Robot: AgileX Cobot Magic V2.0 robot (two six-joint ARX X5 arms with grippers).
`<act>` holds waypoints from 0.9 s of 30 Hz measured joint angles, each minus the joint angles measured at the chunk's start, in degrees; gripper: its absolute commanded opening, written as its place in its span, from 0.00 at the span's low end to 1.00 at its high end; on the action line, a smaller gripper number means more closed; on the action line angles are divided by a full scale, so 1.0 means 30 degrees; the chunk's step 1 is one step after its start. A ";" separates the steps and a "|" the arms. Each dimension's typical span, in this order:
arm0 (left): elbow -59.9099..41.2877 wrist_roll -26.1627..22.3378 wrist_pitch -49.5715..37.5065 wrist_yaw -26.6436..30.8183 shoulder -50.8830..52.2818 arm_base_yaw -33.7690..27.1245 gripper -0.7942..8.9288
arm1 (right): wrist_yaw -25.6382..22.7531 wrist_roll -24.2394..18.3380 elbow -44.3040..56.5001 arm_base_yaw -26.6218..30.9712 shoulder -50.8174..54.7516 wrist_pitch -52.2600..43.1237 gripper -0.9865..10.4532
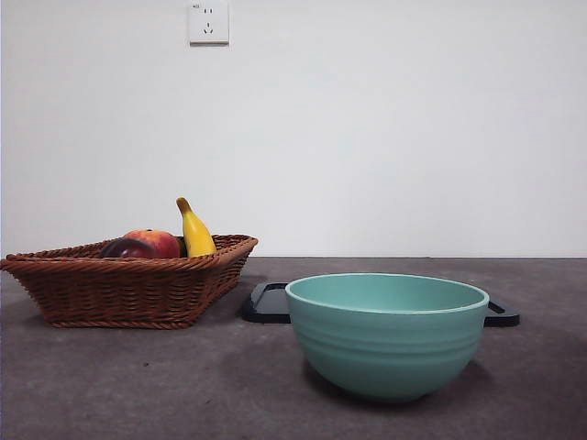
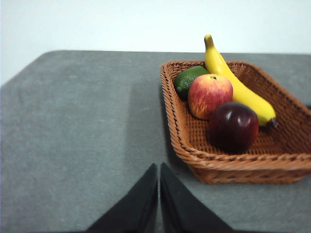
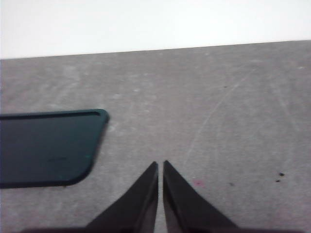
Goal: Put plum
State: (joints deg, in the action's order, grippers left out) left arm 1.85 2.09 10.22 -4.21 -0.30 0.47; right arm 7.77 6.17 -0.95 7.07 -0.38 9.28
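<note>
The dark maroon plum (image 2: 233, 125) lies in a brown wicker basket (image 2: 194, 151), at the corner nearest my left gripper; in the front view the plum (image 1: 126, 248) just shows over the basket (image 1: 128, 289) rim at the left. My left gripper (image 2: 159, 170) is shut and empty, over bare table a short way from the basket. Over grey table beside a dark tray, my right gripper (image 3: 160, 167) is shut too, holding nothing. Neither arm shows in the front view.
In the basket also lie a red-orange round fruit (image 2: 210, 95), a yellow banana (image 2: 236, 88) and a green fruit (image 2: 189, 78). A teal bowl (image 1: 386, 332) stands front centre, with a flat dark tray (image 3: 46, 147) behind it.
</note>
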 measured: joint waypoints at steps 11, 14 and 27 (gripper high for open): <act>0.0007 0.4626 0.0000 0.0000 0.0000 0.0000 0.09 | 0.0517 0.2310 -0.0007 0.0000 0.0000 -0.0015 0.09; 0.0131 0.5508 0.0219 0.0000 0.0000 0.0000 0.09 | 0.0561 0.2739 -0.0248 0.0000 0.0000 0.0226 0.09; 0.4364 0.6623 0.2965 -0.1217 -0.1086 0.0007 0.09 | 0.1333 0.3206 -0.5391 0.0000 -0.0226 0.2936 0.09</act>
State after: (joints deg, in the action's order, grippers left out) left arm 14.94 21.96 19.11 -7.86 -3.55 0.49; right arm 11.77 15.79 -17.12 7.07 -1.06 18.09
